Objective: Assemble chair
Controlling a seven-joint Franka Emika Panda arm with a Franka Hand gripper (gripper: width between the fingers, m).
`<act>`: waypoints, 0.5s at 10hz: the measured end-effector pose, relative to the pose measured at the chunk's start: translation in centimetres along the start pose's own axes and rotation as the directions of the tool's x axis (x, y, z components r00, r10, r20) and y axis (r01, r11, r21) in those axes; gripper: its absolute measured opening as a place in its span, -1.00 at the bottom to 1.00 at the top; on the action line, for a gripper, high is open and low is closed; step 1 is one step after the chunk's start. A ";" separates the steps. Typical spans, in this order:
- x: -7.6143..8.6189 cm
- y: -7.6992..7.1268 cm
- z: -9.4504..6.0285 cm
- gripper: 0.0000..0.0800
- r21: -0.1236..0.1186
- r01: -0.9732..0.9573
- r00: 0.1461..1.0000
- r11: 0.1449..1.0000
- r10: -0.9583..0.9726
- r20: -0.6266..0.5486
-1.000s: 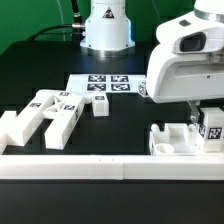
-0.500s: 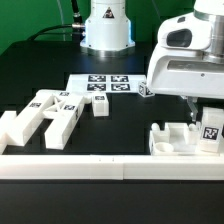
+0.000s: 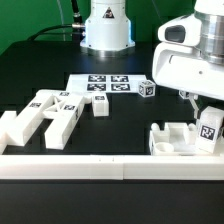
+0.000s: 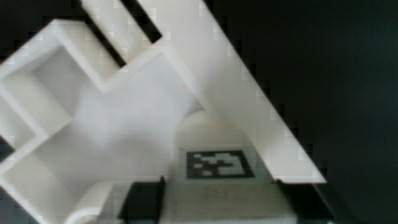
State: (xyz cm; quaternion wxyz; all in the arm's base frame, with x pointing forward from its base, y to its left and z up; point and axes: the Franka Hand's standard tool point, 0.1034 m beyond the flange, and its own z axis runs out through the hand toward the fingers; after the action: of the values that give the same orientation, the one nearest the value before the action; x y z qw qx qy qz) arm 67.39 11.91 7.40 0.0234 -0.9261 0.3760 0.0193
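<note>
My gripper (image 3: 204,116) hangs at the exterior view's right and is shut on a white tagged chair piece (image 3: 209,133). It holds that piece tilted against the right side of the part-built white chair body (image 3: 172,138) near the front rail. In the wrist view the black fingers (image 4: 150,200) clamp the tagged slab (image 4: 217,163) from both sides, with my gripper (image 4: 228,204) centred on it and white frame walls (image 4: 71,90) beyond. Several loose white chair pieces (image 3: 48,113) lie at the exterior view's left.
The marker board (image 3: 100,85) lies flat at the middle back. A small tagged white block (image 3: 147,89) stands at its right end, and another small block (image 3: 99,108) sits in front of it. A long white border rail (image 3: 90,165) runs along the front. The robot base (image 3: 105,28) stands behind.
The gripper has turned, uncovering more of the small tagged block by the marker board. The held piece has turned and tilted.
</note>
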 end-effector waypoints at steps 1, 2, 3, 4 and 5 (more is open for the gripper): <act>0.0 0.0 0.0 -0.27 0.001 -0.054 0.999 0.999 0.054 -0.001; 0.0 -0.1 0.0 -0.27 0.004 -0.102 0.995 0.995 0.102 -0.003; 0.0 -0.1 0.1 -0.27 0.007 -0.169 0.986 0.986 0.169 -0.005; 0.0 -0.1 0.1 -0.27 0.007 -0.169 0.986 0.986 0.169 -0.005; 0.0 -0.1 0.1 -0.09 0.007 -0.169 0.986 0.986 0.169 -0.005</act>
State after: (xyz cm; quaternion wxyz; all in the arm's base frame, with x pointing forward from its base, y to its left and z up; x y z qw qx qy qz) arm 67.51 12.00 7.35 0.0239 -0.8909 0.4533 0.0174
